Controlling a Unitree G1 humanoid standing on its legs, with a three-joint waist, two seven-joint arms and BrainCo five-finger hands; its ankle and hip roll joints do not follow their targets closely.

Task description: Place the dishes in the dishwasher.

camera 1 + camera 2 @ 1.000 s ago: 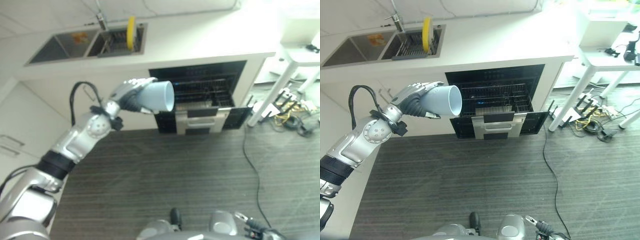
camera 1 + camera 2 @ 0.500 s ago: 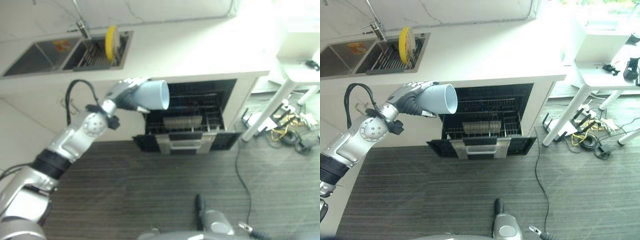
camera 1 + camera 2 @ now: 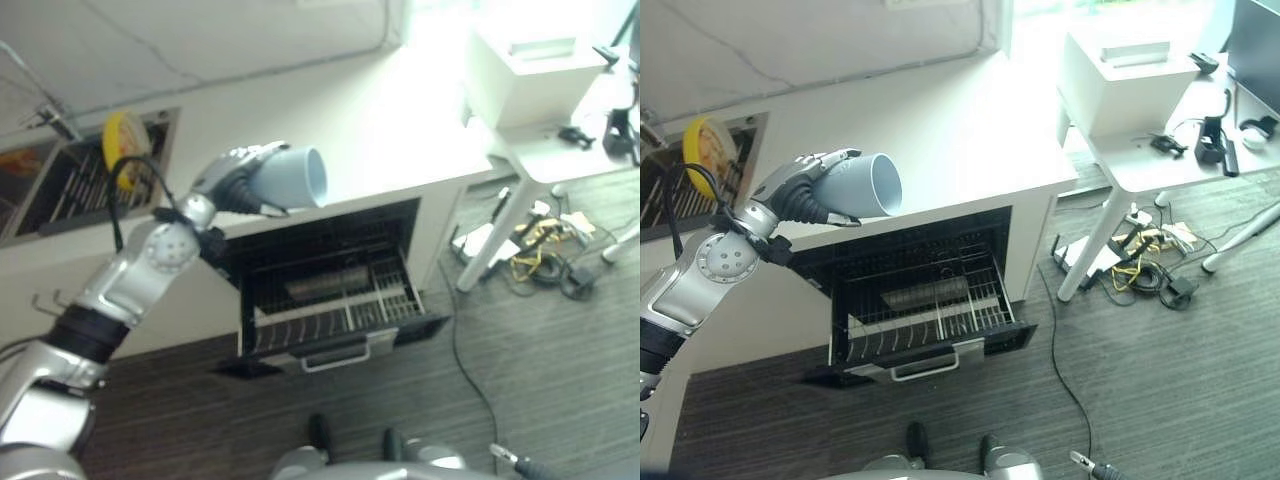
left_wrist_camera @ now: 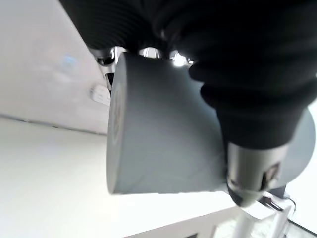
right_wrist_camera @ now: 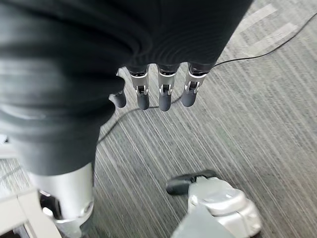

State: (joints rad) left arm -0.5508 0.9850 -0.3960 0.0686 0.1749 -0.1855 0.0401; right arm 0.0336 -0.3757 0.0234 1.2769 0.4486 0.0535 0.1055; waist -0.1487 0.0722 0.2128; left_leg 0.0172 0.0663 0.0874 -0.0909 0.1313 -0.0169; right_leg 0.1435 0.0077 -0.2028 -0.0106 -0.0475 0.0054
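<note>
My left hand (image 3: 232, 181) is shut on a pale blue cup (image 3: 293, 180), held on its side in the air with its mouth turned toward the right. The cup (image 4: 163, 134) lies against the palm in the left wrist view. It hangs in front of the white counter (image 3: 380, 120), above the open dishwasher (image 3: 330, 280). The dishwasher's wire rack (image 3: 930, 315) is pulled out behind the upright front, and a dish lies in it. My right hand (image 5: 158, 94) hangs over the floor with straight fingers and holds nothing.
A sink (image 3: 70, 180) with a yellow plate (image 3: 122, 148) standing in its drainer is set in the counter at the left. A white table (image 3: 1160, 150) with a white box (image 3: 1120, 80) stands at the right, with cables (image 3: 1150, 275) on the floor under it.
The camera has moved, so the whole scene has shifted; the dishwasher now lies lower and nearer. My left hand still holds the cup the same way.
</note>
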